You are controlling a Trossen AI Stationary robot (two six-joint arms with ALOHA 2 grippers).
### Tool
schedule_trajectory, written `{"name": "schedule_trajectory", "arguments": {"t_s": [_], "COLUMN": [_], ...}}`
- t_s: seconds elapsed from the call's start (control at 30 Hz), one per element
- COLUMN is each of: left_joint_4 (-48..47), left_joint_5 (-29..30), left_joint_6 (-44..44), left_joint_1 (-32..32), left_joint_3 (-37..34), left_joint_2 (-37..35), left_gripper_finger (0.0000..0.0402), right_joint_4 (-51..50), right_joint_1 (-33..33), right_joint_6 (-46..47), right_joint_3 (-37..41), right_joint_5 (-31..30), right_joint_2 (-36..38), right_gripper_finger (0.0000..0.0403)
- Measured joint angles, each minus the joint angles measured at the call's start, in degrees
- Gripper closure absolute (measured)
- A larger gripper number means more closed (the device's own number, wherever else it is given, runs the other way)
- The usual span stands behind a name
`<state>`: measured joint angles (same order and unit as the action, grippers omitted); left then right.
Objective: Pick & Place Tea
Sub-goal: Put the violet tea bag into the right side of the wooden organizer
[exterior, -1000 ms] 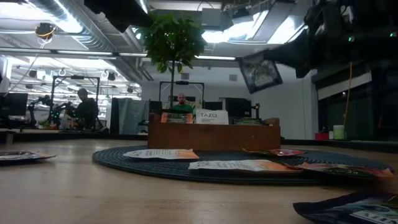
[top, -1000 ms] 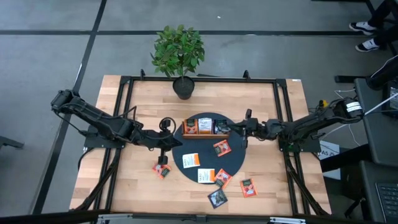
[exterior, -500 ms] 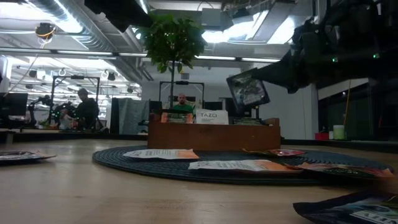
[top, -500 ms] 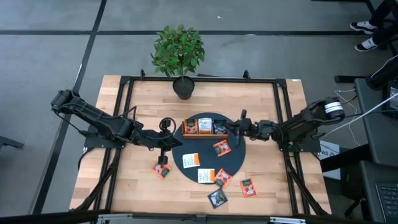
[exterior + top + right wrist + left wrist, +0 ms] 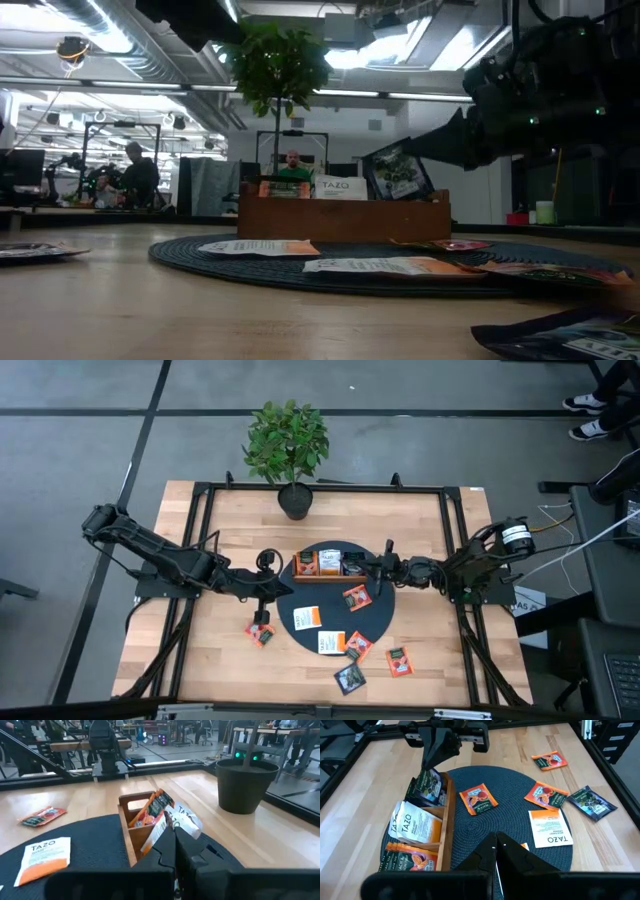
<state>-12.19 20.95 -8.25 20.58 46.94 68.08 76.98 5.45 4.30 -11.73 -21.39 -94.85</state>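
— Fingers first: right fingers point(image 5: 437, 751), clamped or loose?
— Clamped on a dark green sachet point(image 5: 427, 785), pinching its upper edge from the side.
— And where exactly, that sachet?
— Over the wooden tray point(image 5: 447, 827), at the end compartment on the right arm's side. Tilted, lower part already down between the walls. From the low view, bottom edge hidden behind the tray's front wall.
— Touching the compartment floor?
— Cannot tell.
— Other compartments?
— Holding upright sachets: a white sachet point(image 5: 414, 822) in the middle one, orange ones point(image 5: 410, 859) at the far end.
— Left fingers point(image 5: 520, 865)?
— Pressed together, gripping nothing visible. Hovering at the left edge of the round dark mat point(image 5: 506, 822), pointing toward the tray.
— Rest of the tea?
— Scattered flat. On the mat: two orange sachets point(image 5: 478, 800) and two white-and-orange sachets point(image 5: 549, 827). On the bare tabletop point(image 5: 200, 650): an orange sachet on the left point(image 5: 260, 632), a dark sachet point(image 5: 349, 678) and another orange sachet point(image 5: 399, 660) toward the front.
— Anything else up there?
— Potted plant point(image 5: 292, 498) at the back edge, well apart from the tray. Behind the tabletop, in the low view, a person point(image 5: 137, 175) standing in the room.
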Motion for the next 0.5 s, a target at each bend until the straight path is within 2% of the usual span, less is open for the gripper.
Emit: {"name": "schedule_trajectory", "arguments": {"t_s": [0.5], "left_joint_4": [0.0], "left_joint_5": [0.0], "left_joint_6": [0.0], "left_joint_1": [0.0], "left_joint_3": [0.0], "left_joint_2": [0.0], "left_gripper_finger": [0.0395], "right_joint_4": [3.1], "right_joint_1": [0.0], "right_joint_6": [1.0], "right_joint_3": [-0.2], "right_joint_5": [-2.7], "right_joint_2": [-5.2], "right_gripper_finger": [0.0401]}}
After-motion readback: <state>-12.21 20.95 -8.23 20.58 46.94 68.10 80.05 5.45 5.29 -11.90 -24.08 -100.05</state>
